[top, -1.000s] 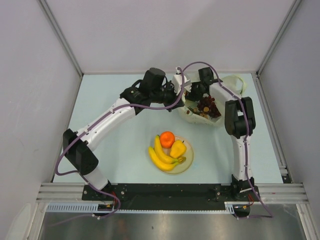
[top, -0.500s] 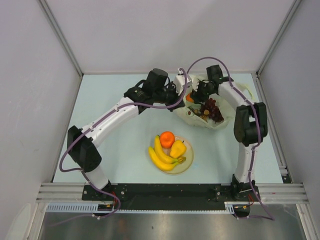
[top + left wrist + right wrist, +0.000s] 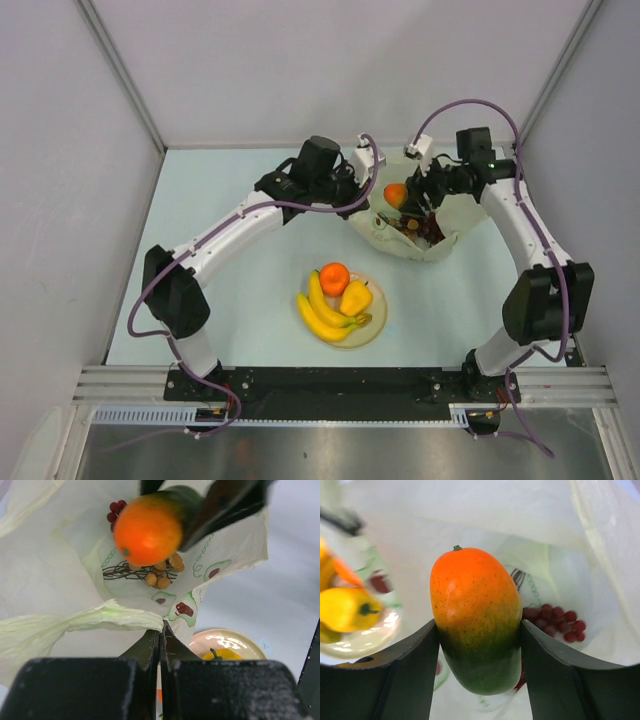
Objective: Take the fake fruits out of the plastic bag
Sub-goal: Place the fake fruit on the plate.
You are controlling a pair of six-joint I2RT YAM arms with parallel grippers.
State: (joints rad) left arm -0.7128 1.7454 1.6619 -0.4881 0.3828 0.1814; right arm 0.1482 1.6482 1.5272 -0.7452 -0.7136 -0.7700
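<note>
My right gripper (image 3: 479, 630) is shut on a red-green mango (image 3: 476, 620), one finger on each side of its middle. From above, the mango (image 3: 396, 194) hangs over the open mouth of the pale plastic bag (image 3: 455, 215). My left gripper (image 3: 161, 627) is shut on the bag's rim (image 3: 115, 617) and holds it up. Dark grapes (image 3: 555, 620) and brown stemmed bits (image 3: 160, 572) lie inside the bag. Bananas (image 3: 320, 315), an orange (image 3: 334, 277) and a yellow lumpy fruit (image 3: 356, 297) lie on the plate.
The cream plate (image 3: 378, 325) sits near the table's front, between the two arm bases. Grey walls close in the table on the left, back and right. The right arm's elbow (image 3: 545, 300) stands out near the right wall.
The right gripper has risen from inside the bag with the mango between its fingers. The right arm's elbow has swung out to the right. The left gripper has kept hold of the bag's rim.
</note>
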